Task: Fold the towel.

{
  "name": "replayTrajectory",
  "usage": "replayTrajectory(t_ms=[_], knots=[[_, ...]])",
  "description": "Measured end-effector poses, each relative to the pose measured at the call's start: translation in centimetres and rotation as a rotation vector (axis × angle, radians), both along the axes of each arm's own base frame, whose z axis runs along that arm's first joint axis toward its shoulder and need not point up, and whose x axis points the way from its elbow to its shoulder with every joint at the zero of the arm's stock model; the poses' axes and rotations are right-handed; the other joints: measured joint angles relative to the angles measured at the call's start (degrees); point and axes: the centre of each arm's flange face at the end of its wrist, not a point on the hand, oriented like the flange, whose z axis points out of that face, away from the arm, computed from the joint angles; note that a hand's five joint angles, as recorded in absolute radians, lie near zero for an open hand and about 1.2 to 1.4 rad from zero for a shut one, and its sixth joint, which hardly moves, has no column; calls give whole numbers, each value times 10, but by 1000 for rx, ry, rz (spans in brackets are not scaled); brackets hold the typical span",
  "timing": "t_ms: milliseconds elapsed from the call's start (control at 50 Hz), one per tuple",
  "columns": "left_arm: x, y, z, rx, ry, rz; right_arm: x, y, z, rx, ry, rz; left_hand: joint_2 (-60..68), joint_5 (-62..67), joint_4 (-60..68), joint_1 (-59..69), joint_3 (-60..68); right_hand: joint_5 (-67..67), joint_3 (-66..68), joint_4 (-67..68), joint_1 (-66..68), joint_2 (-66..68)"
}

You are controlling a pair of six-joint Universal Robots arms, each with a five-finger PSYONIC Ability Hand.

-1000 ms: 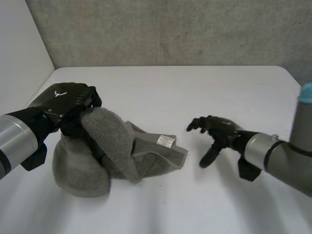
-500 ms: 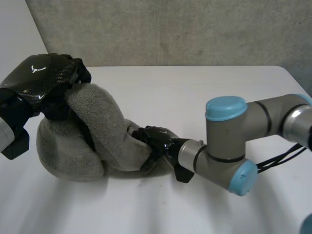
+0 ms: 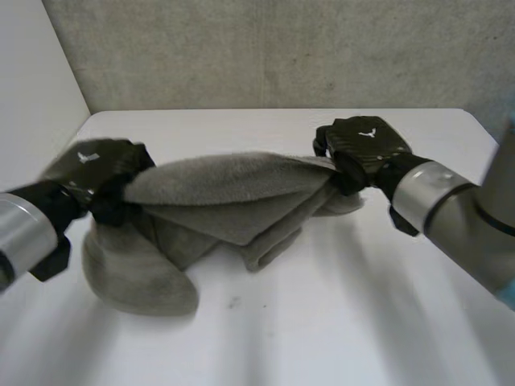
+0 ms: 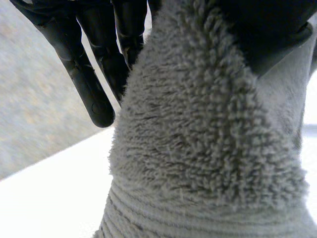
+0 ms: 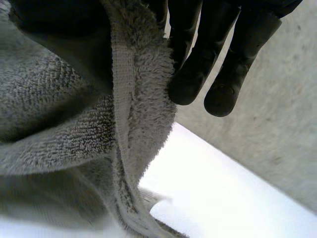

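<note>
A grey terry towel (image 3: 225,193) hangs stretched between my two hands above the white table (image 3: 322,322), with its lower folds hanging loose. My left hand (image 3: 100,173) is shut on the towel's left end. In the left wrist view the pile of the towel (image 4: 208,139) runs under my thumb, and the fingers (image 4: 94,64) lie beside it. My right hand (image 3: 362,149) is shut on the towel's right end. In the right wrist view the towel's hemmed edge (image 5: 126,99) is pinched in that hand, the fingers (image 5: 208,54) curling beside it.
A grey wall (image 3: 282,48) stands behind the table's far edge. A white panel (image 3: 32,80) borders the table at the left. Bare tabletop lies in front of the towel and behind it.
My right hand reached into the crumpled towel, closed on its end and drew it up and to the right. The left hand kept its hold, and the towel is now stretched between them.
</note>
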Motion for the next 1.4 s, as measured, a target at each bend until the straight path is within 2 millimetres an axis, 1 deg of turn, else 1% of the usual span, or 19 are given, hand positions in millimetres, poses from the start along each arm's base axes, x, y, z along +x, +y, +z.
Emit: replayTrajectory(t_ms=[140, 260, 340, 420, 480, 540, 600, 640, 680, 760, 800, 880, 940, 1020, 1140, 1160, 1240, 1320, 1400], knots=[[-20, 3, -39, 135, -36, -73, -15, 26, 7, -83, 183, 31, 0, 0, 0, 0, 0, 0, 0, 0, 0, 0], [-30, 0, -62, 209, -60, -104, -22, 33, 3, -53, 296, 50, 0, 0, 0, 0, 0, 0, 0, 0, 0, 0], [-34, -10, -70, 215, -65, -108, -21, 27, -10, -12, 360, 67, 0, 0, 0, 0, 0, 0, 0, 0, 0, 0], [-41, -34, -73, 166, -57, -101, -12, 4, -28, 11, 414, 66, 0, 0, 0, 0, 0, 0, 0, 0, 0, 0], [-47, -55, -68, 102, -44, -82, -3, -18, -32, -20, 418, 40, 0, 0, 0, 0, 0, 0, 0, 0, 0, 0], [-52, -82, -53, 4, -21, -43, 7, -47, -27, -112, 386, -9, 0, 0, 0, 0, 0, 0, 0, 0, 0, 0], [-56, -109, -23, -128, 24, 19, 18, -76, -6, -266, 305, -69, 0, 0, 0, 0, 1, 0, 0, 0, 0, 0], [-58, -126, 11, -253, 89, 77, 24, -94, 20, -414, 212, -117, 0, 0, 0, 0, 1, 0, 0, 0, 0, 0], [-59, -133, 37, -336, 148, 110, 27, -102, 42, -520, 141, -145, 0, 0, 0, 0, 1, 0, 0, 0, 0, 0], [-57, -133, 86, -475, 285, 159, 27, -104, 84, -706, 10, -187, 0, 0, 0, 0, 1, 0, 0, 0, 0, 0], [-56, -130, 99, -509, 334, 170, 26, -101, 96, -757, -28, -196, 0, 0, 0, 0, 1, 0, 0, 0, 0, 0], [-53, -123, 101, -510, 382, 184, 23, -91, 104, -788, -56, -196, 0, 0, 0, 0, 1, 2, 0, 0, 0, 0], [-52, -118, 78, -447, 364, 191, 23, -81, 92, -739, -33, -175, 0, 0, 0, 0, 1, 4, 0, 0, 0, 0], [-49, -109, 30, -326, 299, 198, 24, -70, 53, -594, 45, -131, -8, 0, -9, 0, -7, 6, 0, 0, 0, 0], [-44, -91, -57, -115, 174, 204, 21, -54, -35, -287, 208, -63, -69, -57, -70, -56, -68, 6, 0, 0, 0, 0], [-43, -86, -75, -74, 142, 204, 19, -50, -56, -220, 243, -51, -83, -72, -82, -72, -81, 6, 0, 0, 0, 0], [-37, -68, -125, 30, 27, 193, 11, -35, -108, -58, 332, -19, -131, -122, -132, -117, -130, 6, 0, 0, 0, 0], [-32, -51, -152, 84, -76, 171, 4, -21, -139, 39, 382, 13, -217, -205, -214, -202, -211, 6, 0, 0, 0, 0], [-29, -41, -153, 87, -116, 157, 0, -12, -145, 64, 389, 33, -279, -270, -278, -266, -275, 6, 0, 0, 0, 0]])
